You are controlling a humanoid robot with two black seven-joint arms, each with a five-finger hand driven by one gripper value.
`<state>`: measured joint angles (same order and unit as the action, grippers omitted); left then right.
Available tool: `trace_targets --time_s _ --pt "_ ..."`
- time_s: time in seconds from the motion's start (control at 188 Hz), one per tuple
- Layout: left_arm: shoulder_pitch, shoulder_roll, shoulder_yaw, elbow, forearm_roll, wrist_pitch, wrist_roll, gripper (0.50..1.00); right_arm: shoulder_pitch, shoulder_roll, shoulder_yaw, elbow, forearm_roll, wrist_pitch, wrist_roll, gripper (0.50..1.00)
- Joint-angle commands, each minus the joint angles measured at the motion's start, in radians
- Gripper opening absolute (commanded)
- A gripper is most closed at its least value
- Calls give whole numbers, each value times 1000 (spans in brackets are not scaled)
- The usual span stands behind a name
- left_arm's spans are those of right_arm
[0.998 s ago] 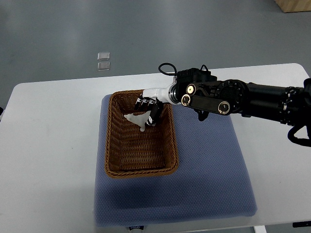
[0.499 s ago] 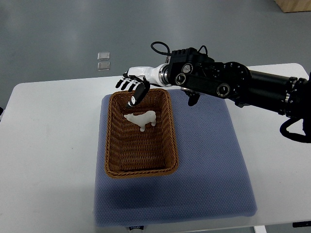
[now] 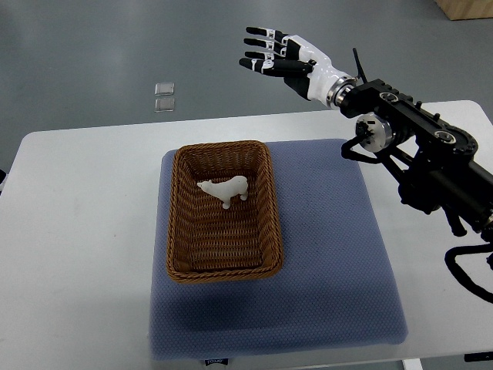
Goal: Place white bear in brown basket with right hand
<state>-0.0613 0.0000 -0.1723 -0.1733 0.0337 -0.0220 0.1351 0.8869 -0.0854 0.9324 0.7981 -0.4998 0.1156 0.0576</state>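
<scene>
Fingers (image 3: pixel 262 55) of my right hand (image 3: pixel 283 60) are spread apart and hold nothing; the hand hangs in the air past the far edge of the table (image 3: pixel 77 231), palm turned to the left of the picture, well apart from everything on the table. My right arm (image 3: pixel 416 146) comes in from the right edge, black from the wrist back, with cables looping near its lower part. On the white table lies a blue mat (image 3: pixel 331 254), and on the left part of that mat sits the brown basket (image 3: pixel 223 270), a woven rectangular one with its long sides running away from me. Inside the basket, in its far half, is the white bear (image 3: pixel 225 189). It looks to be standing on its legs on the basket's floor, its body lying across the basket with the head toward the left wall; I cannot tell whether it touches either wall. The near half of the basket shows only the woven floor. Beyond the table, on the grey floor (image 3: pixel 92 46), two small pale square tiles (image 3: pixel 164 96) lie one just beside the other. At the top right corner a piece of light wooden furniture (image 3: pixel 466 8) shows.
</scene>
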Motion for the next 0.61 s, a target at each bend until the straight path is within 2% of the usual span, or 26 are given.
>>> trace_targets --time_s 0.0,0.106,0.17,0.265,0.605 --pt "0 0 0 0 0 -1 0 1000 -75 26 112 -7 73 -2 21 858" --pt "0 0 0 0 2 -1 1 1000 -138 42 190 -10 159 -4 85 862" --pt "0 0 0 -2 2 -1 1 1000 -169 44 218 -10 198 -1 108 903" --pt "0 0 0 -2 3 -1 1 1000 -203 49 238 -8 267 7 110 923" --pt "0 0 0 -2 2 0 1 1000 -232 70 238 -8 351 3 116 926"
